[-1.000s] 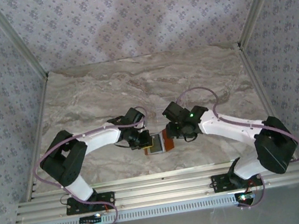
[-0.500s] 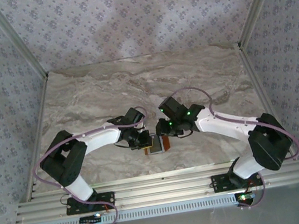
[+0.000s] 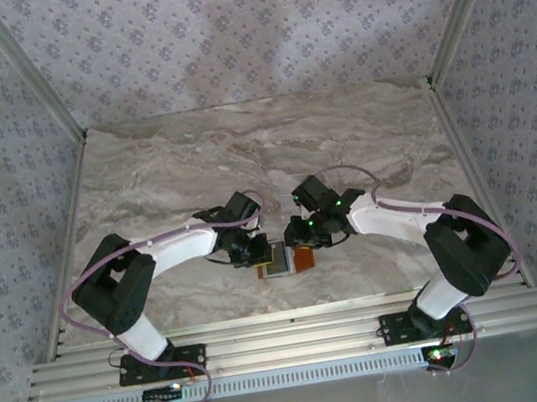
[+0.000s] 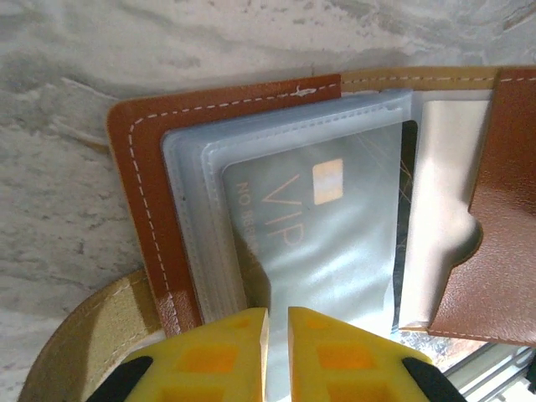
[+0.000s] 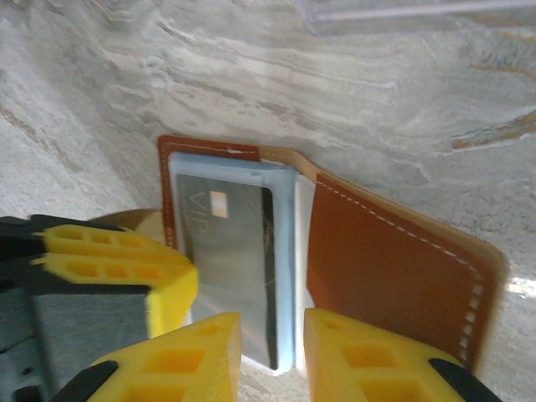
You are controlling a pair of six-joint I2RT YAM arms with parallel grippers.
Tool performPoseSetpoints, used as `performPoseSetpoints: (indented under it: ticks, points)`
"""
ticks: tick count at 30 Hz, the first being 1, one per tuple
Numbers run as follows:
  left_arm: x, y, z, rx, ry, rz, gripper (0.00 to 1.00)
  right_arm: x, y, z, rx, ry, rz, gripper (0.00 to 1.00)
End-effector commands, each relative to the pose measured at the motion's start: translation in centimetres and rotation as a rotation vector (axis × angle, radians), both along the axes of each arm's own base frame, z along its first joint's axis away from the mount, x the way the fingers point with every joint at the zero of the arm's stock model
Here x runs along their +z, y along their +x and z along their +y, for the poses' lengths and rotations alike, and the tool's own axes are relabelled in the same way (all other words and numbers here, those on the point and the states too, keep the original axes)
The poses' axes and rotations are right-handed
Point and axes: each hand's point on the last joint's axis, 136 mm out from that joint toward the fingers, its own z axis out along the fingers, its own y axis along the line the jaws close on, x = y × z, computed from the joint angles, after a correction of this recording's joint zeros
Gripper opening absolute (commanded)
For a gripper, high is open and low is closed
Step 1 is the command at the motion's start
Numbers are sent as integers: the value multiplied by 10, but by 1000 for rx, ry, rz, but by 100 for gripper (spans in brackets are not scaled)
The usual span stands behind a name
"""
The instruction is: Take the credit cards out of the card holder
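One card holder (image 4: 142, 209), one credit card (image 4: 335, 243) visible.

The bench (image 3: 192, 162) has a grey-beige marble-veined top — its streaks run mostly side to side. Patterned wallpaper walls (image 3: 222, 26) rise behind and beside the bench. Ribbed aluminium rails (image 3: 289, 339) lie along its near edge — slanting metal posts (image 3: 30, 75) flank its far corners.
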Motion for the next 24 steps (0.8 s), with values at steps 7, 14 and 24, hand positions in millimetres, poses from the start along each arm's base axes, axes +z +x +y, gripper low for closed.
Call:
performPoseSetpoints:
  ticks: [7,14,24]
  points:
    - [-9,-1,4,-30,58,15,16,-20,-4,14,50,99,38,24]
    - [-12,-3,4,-29,55,26,16,-35,-8,13,45,65,69,21]
    - [-15,-6,5,-30,55,37,15,-40,-9,18,41,66,68,17]
